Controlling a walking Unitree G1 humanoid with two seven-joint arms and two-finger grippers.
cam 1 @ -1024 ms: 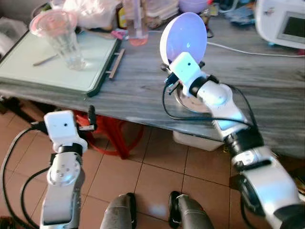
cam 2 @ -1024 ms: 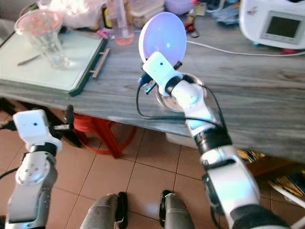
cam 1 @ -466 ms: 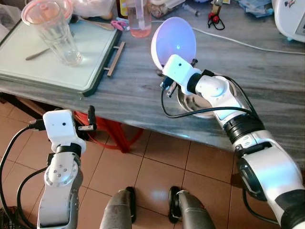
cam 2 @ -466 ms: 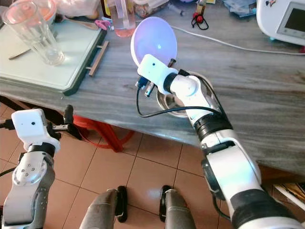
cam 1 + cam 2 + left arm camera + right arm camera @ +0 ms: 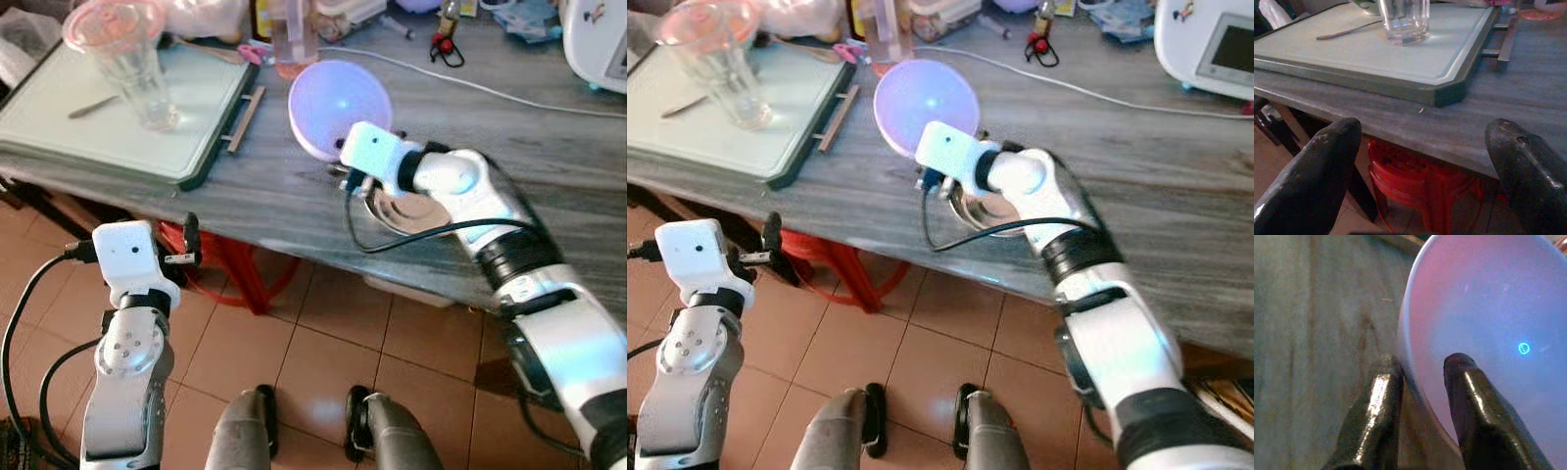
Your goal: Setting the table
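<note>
Right gripper (image 5: 1420, 377) pinches the white bowl's (image 5: 338, 96) rim, seemingly above the table (image 5: 549, 147); left gripper (image 5: 1425, 166) gapes empty

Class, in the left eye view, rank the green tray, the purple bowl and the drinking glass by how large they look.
1. Green tray, the largest.
2. Purple bowl, pinched at its rim by the right gripper.
3. Drinking glass, though it is close to the bowl in size.

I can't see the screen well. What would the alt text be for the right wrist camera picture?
Close-up of the right gripper: its two black fingers pinch the rim of a pale lilac bowl, one finger inside and one outside. Beneath lies the grey wood-grain table.
</note>
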